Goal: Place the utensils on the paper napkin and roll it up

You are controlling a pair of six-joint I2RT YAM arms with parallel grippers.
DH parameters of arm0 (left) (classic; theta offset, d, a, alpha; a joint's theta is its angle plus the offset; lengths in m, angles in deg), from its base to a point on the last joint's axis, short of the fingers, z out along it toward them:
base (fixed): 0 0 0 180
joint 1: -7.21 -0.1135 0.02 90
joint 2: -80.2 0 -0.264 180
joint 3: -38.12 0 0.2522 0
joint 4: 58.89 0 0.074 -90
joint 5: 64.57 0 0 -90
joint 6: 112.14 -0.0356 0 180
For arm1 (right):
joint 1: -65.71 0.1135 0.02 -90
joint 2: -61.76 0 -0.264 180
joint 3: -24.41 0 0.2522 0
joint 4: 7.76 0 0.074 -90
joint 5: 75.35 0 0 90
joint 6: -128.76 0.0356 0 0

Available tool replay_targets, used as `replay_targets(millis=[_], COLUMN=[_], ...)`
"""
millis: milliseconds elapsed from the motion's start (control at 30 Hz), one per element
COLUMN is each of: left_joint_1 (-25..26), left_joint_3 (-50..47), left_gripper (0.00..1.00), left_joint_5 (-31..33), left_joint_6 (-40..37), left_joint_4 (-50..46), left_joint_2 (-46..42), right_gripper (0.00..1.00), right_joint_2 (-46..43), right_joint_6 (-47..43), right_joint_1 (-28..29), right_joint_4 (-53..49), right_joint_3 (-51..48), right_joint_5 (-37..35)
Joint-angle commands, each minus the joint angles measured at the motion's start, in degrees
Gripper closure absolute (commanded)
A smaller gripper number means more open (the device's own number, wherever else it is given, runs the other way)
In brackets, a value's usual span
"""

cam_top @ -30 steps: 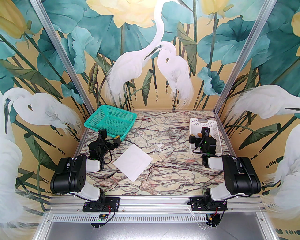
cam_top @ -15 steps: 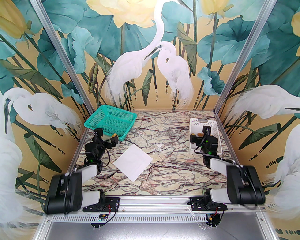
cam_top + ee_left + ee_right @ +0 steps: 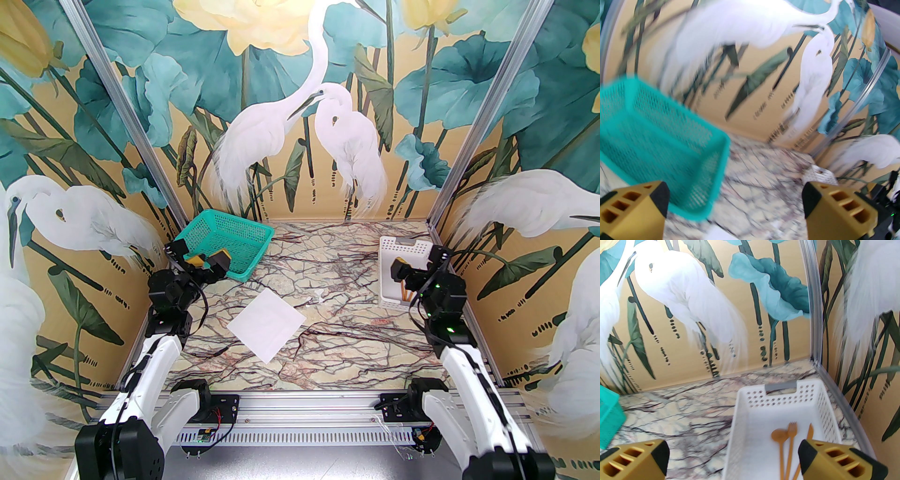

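Note:
Three orange-brown utensils [image 3: 791,439], a spoon, a fork and a knife, lie side by side in the near half of the white basket [image 3: 778,393]. They also peek out below my right wrist in the top view as utensils [image 3: 406,294]. My right gripper [image 3: 733,453] hangs open above the basket's near end, holding nothing; from above, the right gripper [image 3: 418,262] is over the white basket [image 3: 393,243]. The paper napkin [image 3: 267,324] lies flat, as a diamond, left of the table's middle. My left gripper [image 3: 209,258] is open and empty at the green basket's near edge.
The green mesh basket [image 3: 225,241] stands at the back left, and the left wrist view has this green basket [image 3: 658,140] just ahead of the left gripper [image 3: 736,196]. A small white scrap [image 3: 319,295] lies on the marble table [image 3: 347,356]. Painted walls close in three sides.
Both arms have unfolded and stretched out. The left gripper rose toward the green basket's near-left edge. The right gripper lifted and shifted right over the white basket, uncovering the utensils.

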Motion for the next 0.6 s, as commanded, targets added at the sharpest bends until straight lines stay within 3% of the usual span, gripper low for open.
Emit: replay_targets(millis=[0, 233, 433, 567], left_joint_1=[2.73, 10.86, 18.41, 21.77], left_joint_3=[-1.1, -1.77, -2.57, -1.74], left_gripper=[0.01, 0.04, 0.13, 0.13], left_joint_5=[-4.28, -2.91, -3.11, 1.08], left_joint_6=[8.82, 6.35, 6.08, 6.11], left_joint_4=[-12.85, -27.1, -25.08, -24.46], left_joint_2=[-0.66, 1.42, 10.62, 15.32], right_gripper=[0.01, 0.01, 0.01, 0.01], right_joint_2=[-2.22, -4.29, -3.15, -3.53], right_joint_6=[7.38, 9.73, 11.44, 11.24], right_joint_1=[0.1, 0.17, 0.25, 0.26], right_joint_4=[-14.89, -22.6, -25.63, -27.47], right_joint_3=[2.6, 5.34, 6.73, 6.99], right_joint_5=[5.37, 11.17, 13.5, 13.31])
